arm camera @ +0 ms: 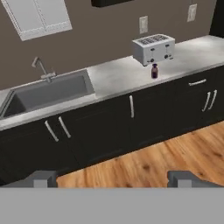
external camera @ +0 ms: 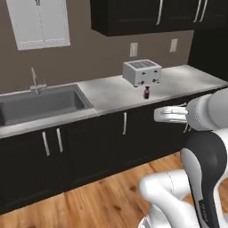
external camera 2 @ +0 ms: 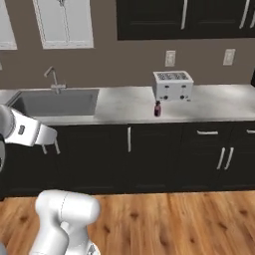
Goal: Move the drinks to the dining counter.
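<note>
From where I stand the arm is drawn back from the kitchen bench (external camera: pixel 111 91), its fingers (arm camera: pixel 113 178) spread wide apart with nothing between them, hanging over the wooden floor (arm camera: pixel 175 153) well short of the dark cupboard doors (external camera 2: pixel 149 154). The one drink I can make out is the little purple-red bottle (external camera: pixel 146 92), standing upright on the marble just in front of the white toaster (external camera: pixel 142 72), close to it but not quite touching as far as I can tell, and well to the side of the sink (external camera: pixel 42 104) and its tap (external camera: pixel 35 80). It looks a small, stiff thing, likely light, and I would guess smooth-sided, so it could tip or skid if nudged from one side before the grip closes. With its narrow body and dark cap, the safest hold seems to be around the middle of the body, fingers coming in level from the front edge of the bench, one on each side, so the toaster behind is not bumped. Pinching the cap alone looks chancy on something so small. The robot would have to come nearer first, since the bottle is still well out of reach.
</note>
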{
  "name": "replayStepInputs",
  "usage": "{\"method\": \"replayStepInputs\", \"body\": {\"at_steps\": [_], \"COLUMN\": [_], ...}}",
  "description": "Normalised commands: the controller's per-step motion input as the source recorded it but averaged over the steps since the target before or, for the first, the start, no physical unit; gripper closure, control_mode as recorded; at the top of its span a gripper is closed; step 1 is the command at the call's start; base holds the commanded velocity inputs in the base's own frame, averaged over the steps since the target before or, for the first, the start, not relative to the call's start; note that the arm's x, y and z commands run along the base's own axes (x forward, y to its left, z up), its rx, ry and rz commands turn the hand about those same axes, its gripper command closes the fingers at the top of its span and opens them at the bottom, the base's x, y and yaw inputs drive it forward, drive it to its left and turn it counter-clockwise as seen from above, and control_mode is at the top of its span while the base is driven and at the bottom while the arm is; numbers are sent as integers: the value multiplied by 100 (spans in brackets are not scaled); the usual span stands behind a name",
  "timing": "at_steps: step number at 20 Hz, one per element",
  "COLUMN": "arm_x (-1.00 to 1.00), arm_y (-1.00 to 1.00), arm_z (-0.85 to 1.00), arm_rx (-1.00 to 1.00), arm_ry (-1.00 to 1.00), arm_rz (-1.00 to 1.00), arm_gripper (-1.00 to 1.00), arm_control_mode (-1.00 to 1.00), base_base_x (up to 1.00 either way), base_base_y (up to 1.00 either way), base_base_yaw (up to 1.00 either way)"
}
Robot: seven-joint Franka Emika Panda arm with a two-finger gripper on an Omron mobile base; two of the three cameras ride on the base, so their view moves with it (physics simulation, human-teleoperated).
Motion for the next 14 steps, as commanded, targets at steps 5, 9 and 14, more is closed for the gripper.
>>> {"method": "replayStepInputs", "body": {"at_steps": [5,9,14], "arm_x": [0,0,0], "arm_y": [0,0,0], "arm_z": [0,0,0], "arm_rx": [0,0,0], "arm_ry": [0,0,0], "arm_rz": [0,0,0], "arm_gripper": [-100,-100,-100], "arm_control_mode": [100,100,100], "base_base_x": [1,43,99], "base_base_y": [43,-48,-26], "base_base_yaw": [-62,-7,4]}}
